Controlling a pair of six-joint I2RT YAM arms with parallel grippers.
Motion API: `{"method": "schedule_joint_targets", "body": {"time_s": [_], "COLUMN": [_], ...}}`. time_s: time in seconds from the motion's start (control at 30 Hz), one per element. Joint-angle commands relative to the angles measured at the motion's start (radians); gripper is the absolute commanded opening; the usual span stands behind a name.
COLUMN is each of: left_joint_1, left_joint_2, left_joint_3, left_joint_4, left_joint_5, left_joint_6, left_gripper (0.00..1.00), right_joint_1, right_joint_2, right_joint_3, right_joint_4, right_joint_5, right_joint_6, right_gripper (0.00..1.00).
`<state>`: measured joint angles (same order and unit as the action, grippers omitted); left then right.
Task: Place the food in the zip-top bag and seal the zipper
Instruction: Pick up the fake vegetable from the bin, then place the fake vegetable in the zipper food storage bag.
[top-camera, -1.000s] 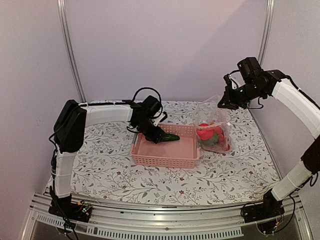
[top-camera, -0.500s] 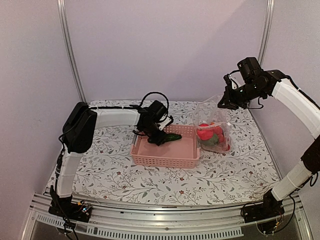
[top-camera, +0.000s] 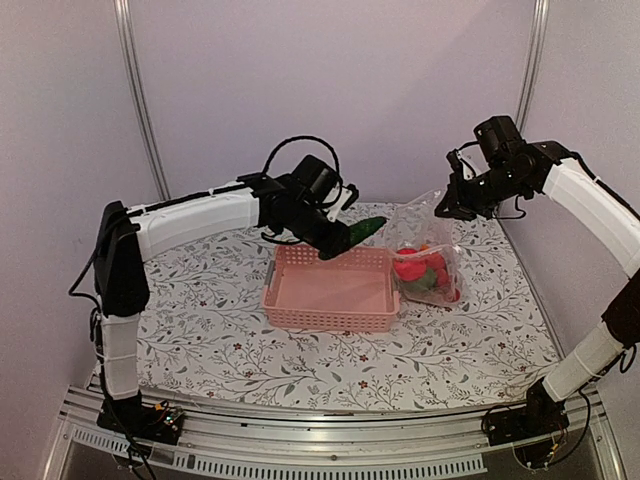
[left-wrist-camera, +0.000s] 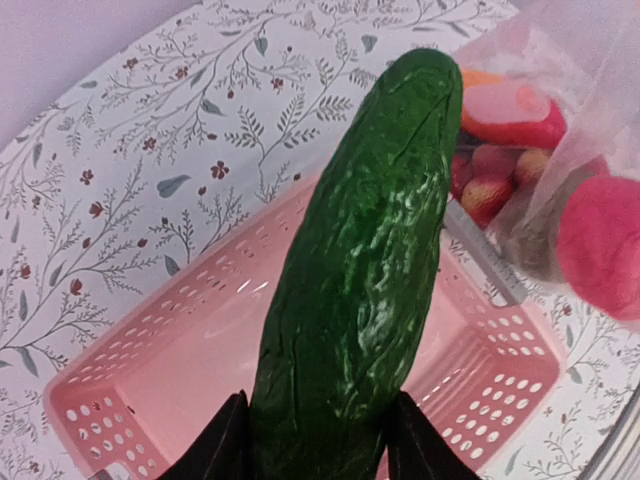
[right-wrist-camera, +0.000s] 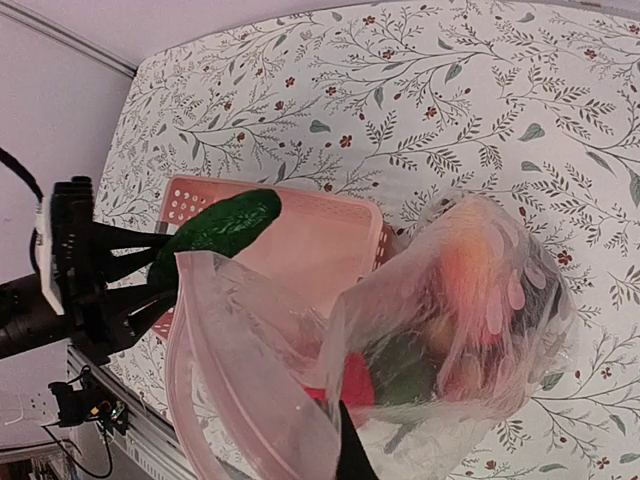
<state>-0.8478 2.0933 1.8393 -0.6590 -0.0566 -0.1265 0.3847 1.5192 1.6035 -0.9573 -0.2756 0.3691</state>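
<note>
Cucumber (top-camera: 357, 235) hangs above the pink basket's (top-camera: 330, 318) far edge, clamped in the left gripper (left-wrist-camera: 318, 435). Right gripper (top-camera: 447, 207) pinches the zip-top bag's (top-camera: 428, 235) top, right of the basket; its wrist view shows the mouth gaping.

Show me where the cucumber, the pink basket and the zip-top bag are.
cucumber (left-wrist-camera: 360, 270), left wrist view, middle of its body.
pink basket (top-camera: 330, 320), top view, near wall.
zip-top bag (top-camera: 418, 222), top view, clear upper part.
</note>
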Motion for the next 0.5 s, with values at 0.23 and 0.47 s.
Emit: {"method": "schedule_joint_targets", "body": {"time_s": [0.23,0.47], "left_joint_1": [-0.027,-0.109], "left_joint_2": [-0.168,-0.135], "left_joint_3": [0.157,0.277], "left_joint_4": [-0.108,-0.234], "left_joint_5": [0.119,0.094], "left_joint_6": [-0.128,0.017], "left_gripper": [0.4,0.38], "right_joint_1": [-0.007,-0.007], "right_joint_2": [0.001,0.006], "right_joint_3": [-0.016,-0.005], "right_joint_4": [0.023,0.025], "right_joint_5": [-0.001,-0.007], "right_joint_6": [-0.012,-0.018], "right_gripper": [0.0,0.0]}}
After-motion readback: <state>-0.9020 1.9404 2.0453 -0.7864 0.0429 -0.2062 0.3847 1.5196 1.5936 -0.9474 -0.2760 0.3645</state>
